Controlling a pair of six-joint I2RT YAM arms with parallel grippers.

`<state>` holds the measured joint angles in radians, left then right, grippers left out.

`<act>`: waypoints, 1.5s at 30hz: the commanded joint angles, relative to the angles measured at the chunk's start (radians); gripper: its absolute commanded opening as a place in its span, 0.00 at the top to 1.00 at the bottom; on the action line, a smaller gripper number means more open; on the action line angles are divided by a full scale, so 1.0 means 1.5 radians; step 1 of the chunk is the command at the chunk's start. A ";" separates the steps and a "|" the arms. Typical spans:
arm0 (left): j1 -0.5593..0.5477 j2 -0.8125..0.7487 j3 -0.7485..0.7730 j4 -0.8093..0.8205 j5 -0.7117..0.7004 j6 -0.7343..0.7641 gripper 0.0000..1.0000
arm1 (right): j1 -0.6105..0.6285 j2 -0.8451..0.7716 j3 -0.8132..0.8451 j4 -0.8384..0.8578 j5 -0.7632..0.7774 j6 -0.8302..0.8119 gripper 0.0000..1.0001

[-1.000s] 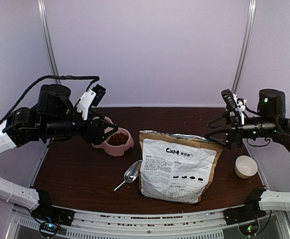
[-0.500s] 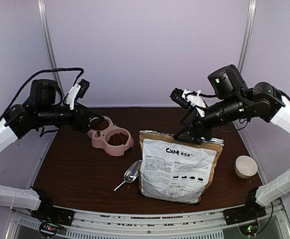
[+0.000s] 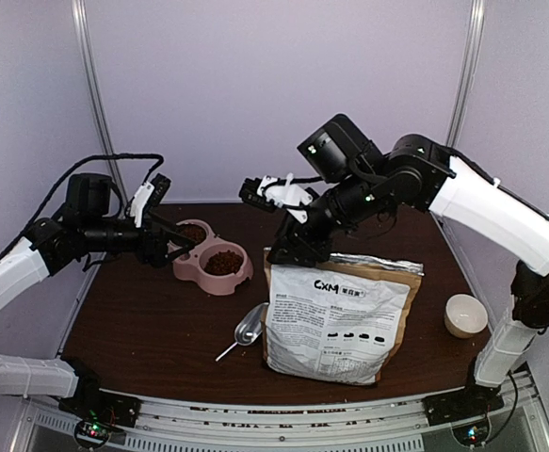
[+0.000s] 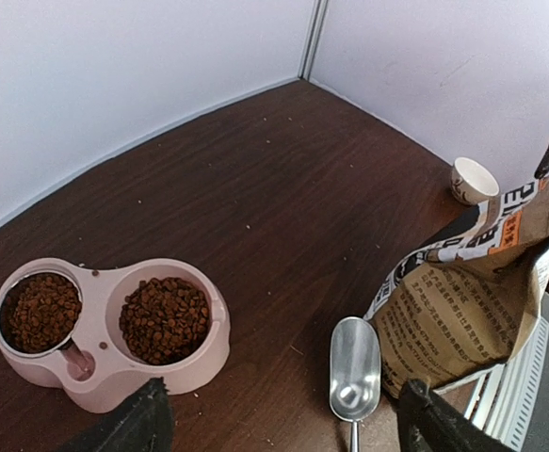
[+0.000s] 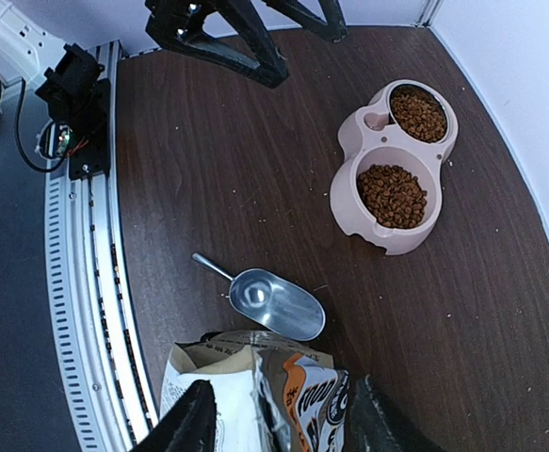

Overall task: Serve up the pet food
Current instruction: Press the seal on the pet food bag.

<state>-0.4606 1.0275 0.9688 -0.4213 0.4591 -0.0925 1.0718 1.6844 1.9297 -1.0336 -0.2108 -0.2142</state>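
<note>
The pet food (image 4: 166,318) fills both basins of the pink feeder (image 3: 242,268), reddish-brown kibble (image 5: 392,195) heaped in each. The white-grey-orange bag (image 3: 340,315) stands mid-table with its top edge (image 5: 265,395) open. My right gripper (image 3: 288,252) is open at the bag's upper left corner, a finger on either side of the top edge (image 5: 279,424); I cannot tell whether they touch it. Left of the feeder, my left gripper (image 3: 180,247) hovers open and empty (image 4: 283,428). The metal scoop (image 3: 249,325) lies empty between feeder and bag.
A small white cup (image 3: 465,314) sits right of the bag. The scoop (image 4: 354,367) has its handle toward the near edge. Loose crumbs dot the brown table (image 4: 283,169). White walls close the back and sides.
The right arm swung from the table's right side leftward to the bag's upper left corner. The left gripper drew back left off the feeder and settled beside it.
</note>
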 commanded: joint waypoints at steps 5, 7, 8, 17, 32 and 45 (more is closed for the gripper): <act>0.005 -0.016 0.009 0.032 0.033 0.046 0.16 | 0.008 0.054 0.072 -0.065 0.023 -0.029 0.64; 0.005 -0.020 0.005 0.030 0.034 0.047 0.16 | 0.007 0.052 0.063 -0.069 0.027 -0.028 0.65; 0.005 -0.020 0.004 0.030 0.035 0.047 0.16 | 0.007 0.049 0.058 -0.069 0.029 -0.028 0.67; 0.005 -0.018 0.007 0.024 0.036 0.051 0.16 | 0.008 0.043 0.044 -0.077 0.039 -0.034 0.93; 0.005 -0.010 0.008 0.017 0.029 0.057 0.16 | 0.007 0.013 0.027 -0.103 0.064 -0.048 0.76; 0.005 -0.013 0.007 0.017 0.029 0.059 0.16 | 0.008 -0.028 -0.015 -0.101 0.075 -0.043 1.00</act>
<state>-0.4591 1.0096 0.9619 -0.4198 0.4946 -0.0219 1.0870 1.6772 1.9202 -1.1755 -0.1299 -0.2840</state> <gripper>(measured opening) 0.844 0.006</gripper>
